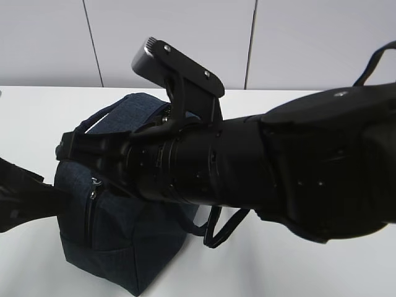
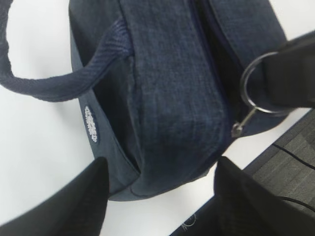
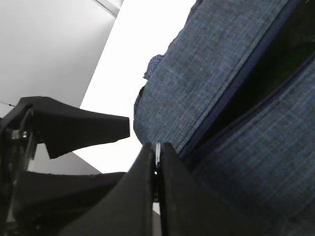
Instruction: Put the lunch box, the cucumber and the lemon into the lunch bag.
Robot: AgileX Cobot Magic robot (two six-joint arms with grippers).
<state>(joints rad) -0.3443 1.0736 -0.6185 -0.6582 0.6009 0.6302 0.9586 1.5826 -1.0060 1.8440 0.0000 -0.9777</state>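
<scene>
The navy lunch bag (image 1: 117, 229) stands on the white table at the left. My right gripper (image 3: 156, 145) reaches across over the bag and is shut on the silver ring pull (image 2: 256, 91) at the bag's end; its fingers (image 2: 290, 73) also show in the left wrist view. The top zipper gapes as a dark slit (image 3: 246, 93), with a faint green tint inside. My left gripper (image 2: 161, 162) is open, its fingers on either side of the bag's end without touching it. The lunch box, cucumber and lemon are out of view.
A loop handle (image 2: 54, 86) hangs off the bag's side and another handle (image 1: 216, 232) lies on the table by the bag's right foot. My right arm (image 1: 278, 167) blocks most of the exterior view. The table edge (image 2: 275, 147) runs close past the bag's end.
</scene>
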